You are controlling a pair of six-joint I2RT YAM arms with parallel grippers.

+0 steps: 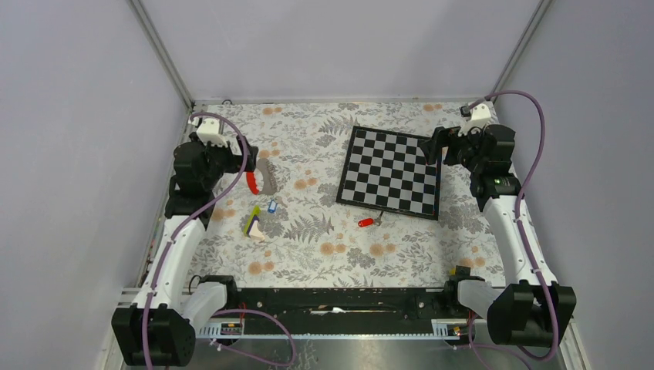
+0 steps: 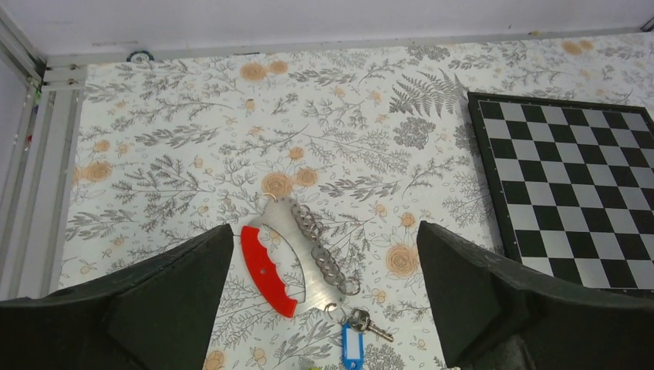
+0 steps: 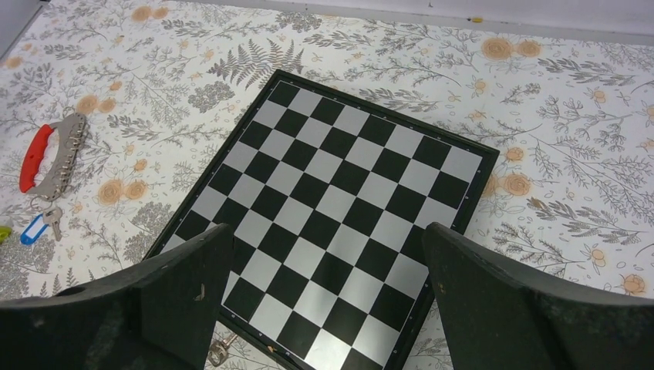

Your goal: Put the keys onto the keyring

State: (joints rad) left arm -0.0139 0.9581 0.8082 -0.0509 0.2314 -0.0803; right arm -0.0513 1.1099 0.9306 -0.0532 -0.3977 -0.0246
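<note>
While both arms hang above the table (image 1: 324, 254) with their fingers spread wide and nothing between them, the keyring (image 2: 301, 270) lies flat on the flowered cloth in the gap of the left gripper (image 2: 324, 231), below it. In the left wrist view its red section sits closer to the finger (image 2: 154, 308) on the left side of that view, and its chain of small rings runs down the middle of the gap. The blue key (image 2: 352, 343) lies at the near end of that chain, touching or just beside it; whether it is hooked on cannot be told. A yellow-green and white wedge block (image 1: 253, 225) rests just beside the blue key on its near side.

The red key (image 1: 365, 222) lies well apart from the keyring, just off the near edge of the chessboard (image 3: 339, 200), with its metal end towards the board. The right gripper (image 3: 325, 231) hovers over the chessboard's right part, and no key lies between its fingers.

Bare cloth stretches between the keyring and the chessboard's left edge, and more lies between the red key and the arm bases. The keyring sits near the table's left side, where a metal frame rail and the grey wall stand close to the left arm. The chessboard is turned at an angle, one corner reaching towards the back rail.
</note>
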